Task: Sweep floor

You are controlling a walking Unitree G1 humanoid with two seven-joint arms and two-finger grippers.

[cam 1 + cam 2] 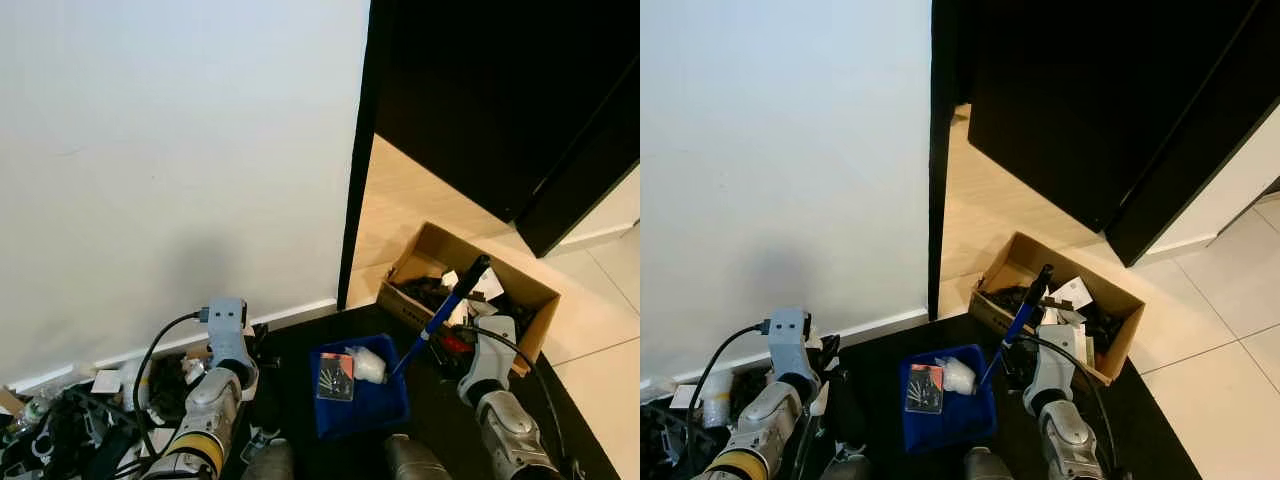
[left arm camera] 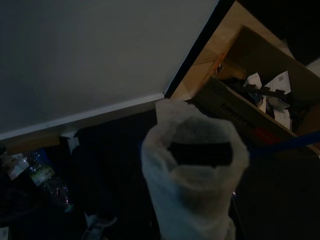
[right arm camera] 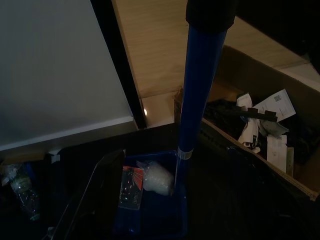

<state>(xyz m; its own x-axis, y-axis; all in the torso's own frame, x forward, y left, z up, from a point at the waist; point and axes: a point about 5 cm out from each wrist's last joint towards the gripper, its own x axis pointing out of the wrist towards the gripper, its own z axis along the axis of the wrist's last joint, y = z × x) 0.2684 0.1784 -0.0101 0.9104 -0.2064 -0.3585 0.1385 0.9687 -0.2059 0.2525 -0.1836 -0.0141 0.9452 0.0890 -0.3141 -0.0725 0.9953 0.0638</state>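
Holding a blue-handled dustpan (image 1: 362, 392) low over a dark mat (image 1: 300, 345) — the right gripper (image 1: 463, 340) sits against the blue handle (image 1: 440, 315), which slants up toward a cardboard box (image 1: 470, 290).

- Right gripper: appears clenched on the handle, though the fingers themselves are dark and hard to read; the right wrist view looks straight down the handle to the pan, which fits a grip on it.
- Dustpan: lies level on the mat, probably so its load stays put. In it, a red-and-black packet (image 1: 336, 377) and a crumpled clear wrapper (image 1: 367, 364).
- Left gripper (image 2: 200, 165): a whitish wrap covers it in the left wrist view; whether its jaws are parted or closed, I cannot tell. It hangs near the wall (image 1: 180, 150), beside floor clutter and a plastic bottle (image 2: 47, 182).
- Cardboard box: open, full of scraps, just beyond the pan — likely where the sweepings are meant to go.
- Task state, as judged: debris collected, emptying not yet done.
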